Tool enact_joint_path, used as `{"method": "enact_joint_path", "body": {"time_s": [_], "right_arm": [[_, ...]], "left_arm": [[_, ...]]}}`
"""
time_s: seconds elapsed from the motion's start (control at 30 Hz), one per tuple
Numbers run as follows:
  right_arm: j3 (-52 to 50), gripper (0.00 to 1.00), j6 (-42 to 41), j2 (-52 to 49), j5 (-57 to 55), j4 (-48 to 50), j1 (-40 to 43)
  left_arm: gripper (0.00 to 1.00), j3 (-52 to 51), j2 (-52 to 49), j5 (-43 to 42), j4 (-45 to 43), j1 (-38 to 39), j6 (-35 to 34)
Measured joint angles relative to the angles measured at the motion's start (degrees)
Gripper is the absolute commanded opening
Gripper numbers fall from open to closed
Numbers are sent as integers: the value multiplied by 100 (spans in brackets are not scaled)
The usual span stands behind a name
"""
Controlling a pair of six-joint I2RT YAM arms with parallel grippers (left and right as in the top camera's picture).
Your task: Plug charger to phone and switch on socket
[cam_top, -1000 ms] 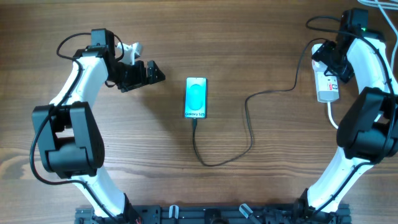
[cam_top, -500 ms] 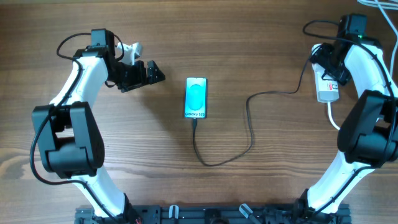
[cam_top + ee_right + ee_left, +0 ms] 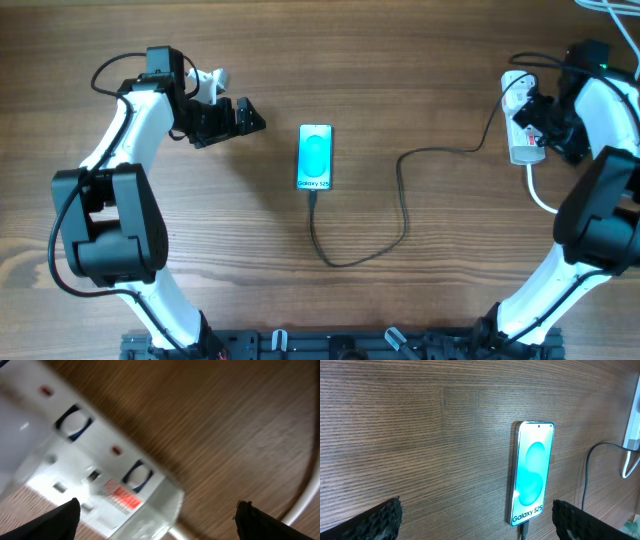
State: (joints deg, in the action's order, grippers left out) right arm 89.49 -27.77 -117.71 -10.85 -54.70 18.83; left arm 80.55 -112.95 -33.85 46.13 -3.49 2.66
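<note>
1. Left claw: the jaws stand wide and hold nothing. It hangs over bare table, pointing toward the phone, which lies to its right, near but not touching.

2. Phone: it lies flat at the middle of the table, screen up and lit, with its long axis running from the far edge toward me. The charger meets its near end. From both the overhead and left wrist views I judge the tip to be seated, though the joint is too small to confirm.

3. Charger: the black cable loops toward the near edge, climbs back and runs right to the socket.

4. Socket: it lies at the right side of the table, its long axis roughly parallel to the phone's. Its thick white cord leaves the near end.

5. Right claw: the jaws stand wide and hold nothing. It hovers directly over the socket's near end, where a red marking shows. I cannot tell whether the switch is on.

6. Judgement: the remaining step is the switch. The right arm is much nearer, and the left is well apart. The press should come straight down onto the socket's top face.
</note>
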Motion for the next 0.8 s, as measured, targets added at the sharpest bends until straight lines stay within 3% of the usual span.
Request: {"method": "enact_joint_path", "body": {"time_s": [0.17,0.57,0.8], "right_arm": [[-11,100,-304,0,-133,448,402],[-800,100,-367,31,190,1956,409],[-890,99,-369,31,509,2096,424]], "left_arm": [[100,0,0,0,0,0,0],[100,0,0,0,0,0,0],[100,2,0,0,0,0,0]]}}
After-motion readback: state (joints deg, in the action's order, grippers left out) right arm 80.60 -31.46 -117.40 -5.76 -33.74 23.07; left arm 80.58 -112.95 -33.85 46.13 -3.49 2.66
